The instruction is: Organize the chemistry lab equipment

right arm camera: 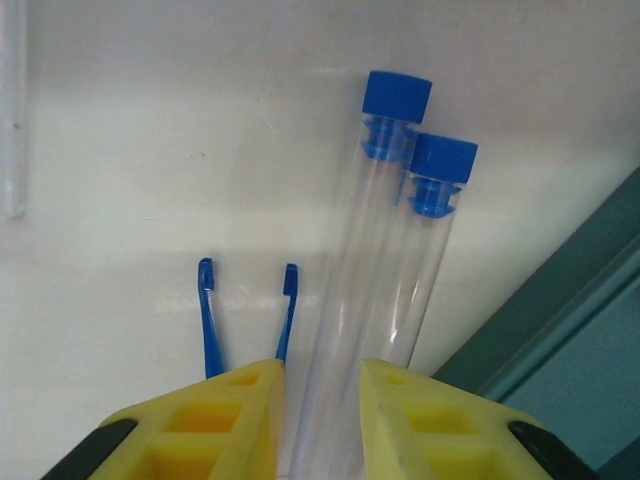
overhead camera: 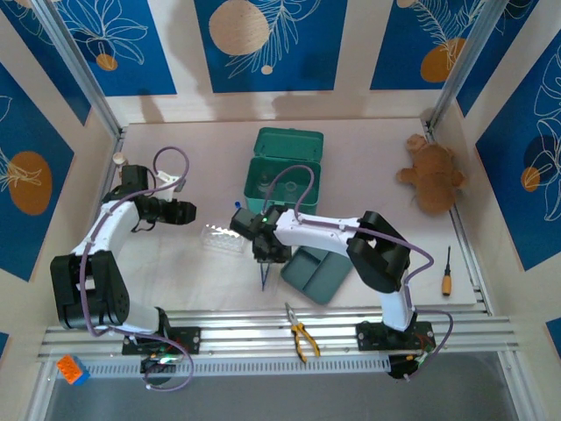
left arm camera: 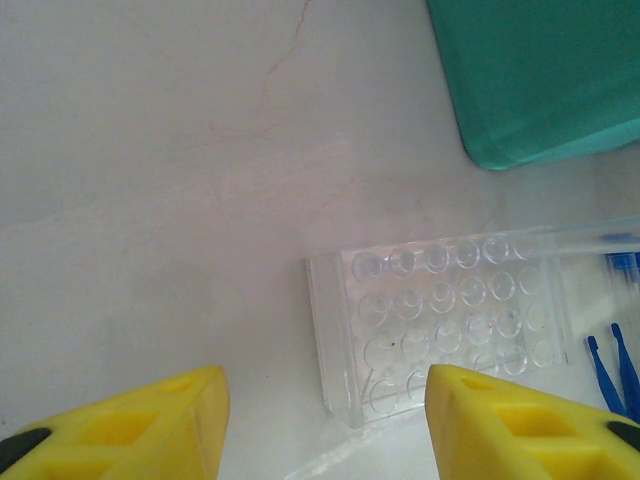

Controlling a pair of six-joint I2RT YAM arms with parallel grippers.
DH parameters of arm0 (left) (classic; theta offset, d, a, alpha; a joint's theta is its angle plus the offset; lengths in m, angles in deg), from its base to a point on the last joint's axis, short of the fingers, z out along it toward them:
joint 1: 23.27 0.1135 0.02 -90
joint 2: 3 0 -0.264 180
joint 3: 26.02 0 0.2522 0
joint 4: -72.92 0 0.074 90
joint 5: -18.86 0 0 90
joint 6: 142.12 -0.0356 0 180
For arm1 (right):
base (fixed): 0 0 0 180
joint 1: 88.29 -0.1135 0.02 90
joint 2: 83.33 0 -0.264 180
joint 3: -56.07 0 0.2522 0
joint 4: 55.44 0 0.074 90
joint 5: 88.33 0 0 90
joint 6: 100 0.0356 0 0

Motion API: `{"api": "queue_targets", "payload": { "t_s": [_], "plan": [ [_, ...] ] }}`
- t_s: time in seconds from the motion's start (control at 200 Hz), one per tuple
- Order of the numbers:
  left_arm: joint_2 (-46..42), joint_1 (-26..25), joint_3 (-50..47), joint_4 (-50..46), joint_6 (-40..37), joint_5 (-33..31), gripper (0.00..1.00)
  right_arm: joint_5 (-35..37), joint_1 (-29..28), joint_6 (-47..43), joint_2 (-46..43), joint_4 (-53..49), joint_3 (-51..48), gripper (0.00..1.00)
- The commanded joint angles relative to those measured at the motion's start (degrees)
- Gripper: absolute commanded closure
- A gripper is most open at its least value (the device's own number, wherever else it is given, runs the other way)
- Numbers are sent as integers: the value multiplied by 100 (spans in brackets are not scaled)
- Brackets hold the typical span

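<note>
The top view leaves the grip too small to read. The right wrist view settles it: the right gripper (right arm camera: 322, 400) stands narrow, jaws part open above a blue-capped test tube (right arm camera: 350, 275) (a second tube (right arm camera: 420, 270) lies alongside, near the green tray (right arm camera: 570, 320)). From above, the left arm is folded at the elbow, its left gripper (overhead camera: 186, 211) wide apart just beside the tube rack (overhead camera: 223, 239).

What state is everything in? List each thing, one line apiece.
left gripper: jaws open, nothing between them
right gripper: jaws part open above test tubes
test tubes: two, capped, side by side
tube rack: flat on table, visible wells empty
green box: lid open
blue tweezers: lying on table, tips apart
</note>
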State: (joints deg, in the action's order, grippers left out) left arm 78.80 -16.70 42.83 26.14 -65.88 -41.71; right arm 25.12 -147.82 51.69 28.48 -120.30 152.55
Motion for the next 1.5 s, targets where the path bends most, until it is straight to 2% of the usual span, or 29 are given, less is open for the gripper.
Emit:
{"api": "queue_targets", "payload": {
  "t_s": [0.0,0.265,0.77,1.251,1.496],
  "plan": [
    [-138,90,-74,40,65,219,46,110,20,309,-37,-200,-137,73],
    [-140,108,-88,49,78,293,46,-16,82,394,55,124,-209,73],
    [-121,116,-128,71,72,368,46,-7,119,318,415,-32,249,74],
    [-87,125,-116,75,92,400,46,-6,265,326,453,2,148,75],
    [-84,125,-100,49,90,428,46,-30,297,273,583,-48,282,73]
  ]
}}
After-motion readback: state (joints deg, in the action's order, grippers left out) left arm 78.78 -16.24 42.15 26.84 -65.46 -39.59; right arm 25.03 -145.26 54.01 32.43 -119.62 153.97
